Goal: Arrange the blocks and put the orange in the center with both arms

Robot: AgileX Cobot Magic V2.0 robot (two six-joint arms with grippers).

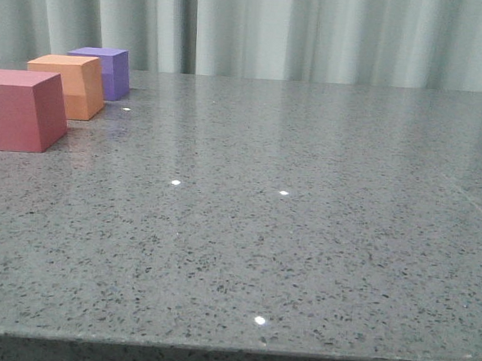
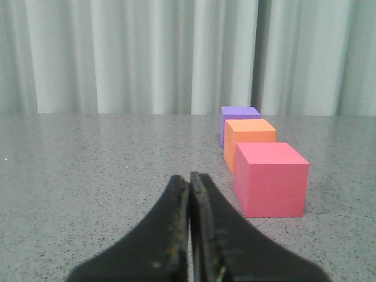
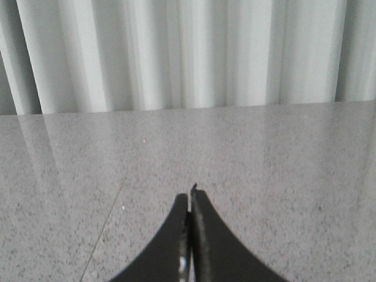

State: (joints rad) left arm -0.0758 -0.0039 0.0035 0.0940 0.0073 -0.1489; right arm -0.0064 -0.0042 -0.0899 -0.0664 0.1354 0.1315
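Note:
Three cubes stand in a row at the far left of the table in the front view: the red-pink cube (image 1: 20, 110) nearest, the orange cube (image 1: 70, 86) in the middle, the purple cube (image 1: 105, 72) farthest. In the left wrist view the same row shows: red-pink (image 2: 271, 179), orange (image 2: 249, 141), purple (image 2: 237, 117). My left gripper (image 2: 189, 176) is shut and empty, short of the red-pink cube and apart from it. My right gripper (image 3: 190, 197) is shut and empty over bare table. Neither gripper shows in the front view.
The grey speckled table (image 1: 287, 232) runs to a pale curtain (image 1: 315, 34) at the back. Its front edge (image 1: 231, 348) lies near the bottom of the front view. A thin seam (image 3: 106, 220) crosses the table in the right wrist view.

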